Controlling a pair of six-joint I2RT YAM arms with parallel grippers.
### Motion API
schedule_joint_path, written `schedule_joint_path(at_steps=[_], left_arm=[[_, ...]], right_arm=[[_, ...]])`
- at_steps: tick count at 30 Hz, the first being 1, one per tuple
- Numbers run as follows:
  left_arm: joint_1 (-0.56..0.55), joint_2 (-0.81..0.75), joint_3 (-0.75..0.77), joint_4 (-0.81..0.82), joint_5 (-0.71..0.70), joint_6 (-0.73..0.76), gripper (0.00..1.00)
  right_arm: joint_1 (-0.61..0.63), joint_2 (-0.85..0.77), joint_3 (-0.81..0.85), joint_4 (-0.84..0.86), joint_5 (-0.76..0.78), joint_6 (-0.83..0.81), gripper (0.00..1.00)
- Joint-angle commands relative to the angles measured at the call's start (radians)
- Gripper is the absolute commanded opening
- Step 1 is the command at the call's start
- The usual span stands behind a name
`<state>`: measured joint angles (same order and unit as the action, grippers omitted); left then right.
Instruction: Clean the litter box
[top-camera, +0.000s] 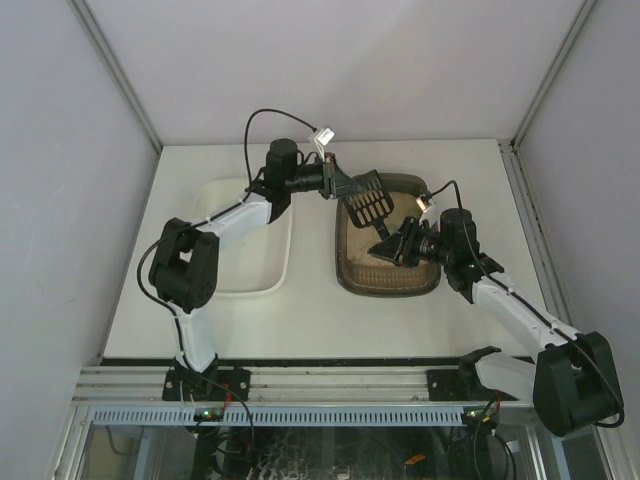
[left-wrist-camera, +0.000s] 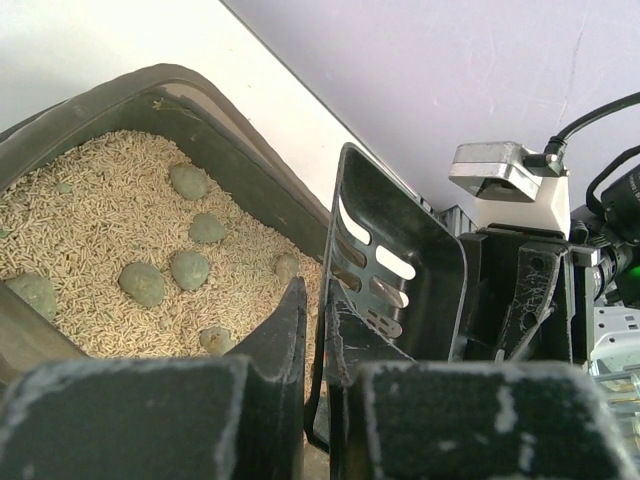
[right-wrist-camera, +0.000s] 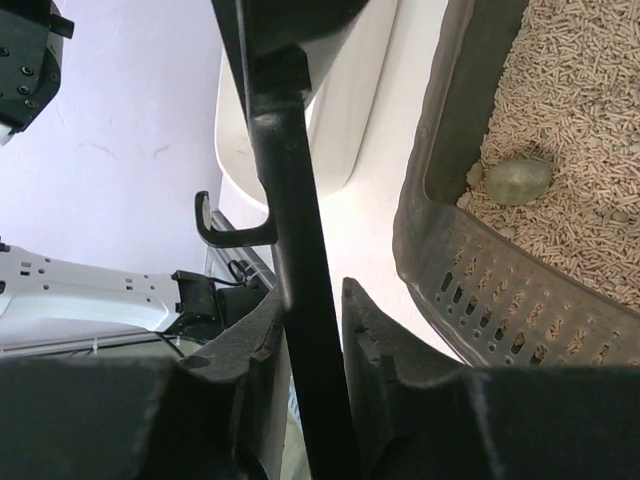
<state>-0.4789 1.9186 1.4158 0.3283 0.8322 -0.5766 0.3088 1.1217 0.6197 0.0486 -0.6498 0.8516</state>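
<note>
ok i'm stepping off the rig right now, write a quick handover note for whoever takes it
Left hand: shut on the slotted head of the scoop, held above the far left corner of the litter box.
Right hand: closing on a thin black hooked rod, apparently the scoop's handle, so both hands seem to be on it.
Litter box: right of the white tray, with several greenish clumps lying on the pellets.
Done: nothing that shows. The scoop looks unloaded and no clumps are seen in the tray.
Left: scoop the clumps out, presumably into the tray.
</note>
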Motion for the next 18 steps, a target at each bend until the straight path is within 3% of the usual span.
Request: schedule_joint_path(at_steps=[1,3,4,5,6,8,9,10,13,14,18], left_arm=[[0.001,-0.048,-0.012,0.048,-0.006,-0.002,0.00],[0.001,-0.045,-0.009,0.048,-0.001,-0.006,0.00],[0.002,-0.043,-0.006,0.048,0.004,-0.012,0.00],[0.001,-0.043,0.000,0.044,0.009,-0.018,0.07],[0.002,-0.043,0.008,0.034,0.020,-0.021,0.21],[0.004,-0.063,0.018,-0.002,0.007,-0.021,0.59],[0.012,-0.083,0.012,-0.028,-0.028,-0.020,0.90],[0.019,-0.108,0.004,-0.047,-0.064,-0.016,0.99],[0.032,-0.191,0.000,-0.166,-0.255,0.031,1.00],[0.031,-0.216,-0.003,-0.206,-0.378,0.036,1.00],[0.003,-0.283,0.014,-0.385,-0.729,-0.027,1.00]], right_arm=[[-0.005,-0.026,0.004,0.049,-0.009,0.005,0.17],[-0.005,-0.025,0.003,0.047,-0.010,0.003,0.01],[-0.005,-0.026,0.003,0.043,-0.009,0.004,0.00],[-0.005,-0.029,0.004,0.035,0.003,0.006,0.00],[-0.005,-0.035,0.003,0.013,0.025,0.010,0.00],[-0.016,-0.063,0.023,-0.075,0.089,-0.013,0.00],[-0.034,-0.073,0.046,-0.169,0.130,-0.048,0.00],[-0.050,-0.077,0.084,-0.273,0.170,-0.091,0.00],[-0.085,-0.037,0.200,-0.557,0.265,-0.219,0.00],[-0.090,-0.012,0.230,-0.647,0.283,-0.253,0.00],[-0.090,0.097,0.316,-0.820,0.320,-0.327,0.00]])
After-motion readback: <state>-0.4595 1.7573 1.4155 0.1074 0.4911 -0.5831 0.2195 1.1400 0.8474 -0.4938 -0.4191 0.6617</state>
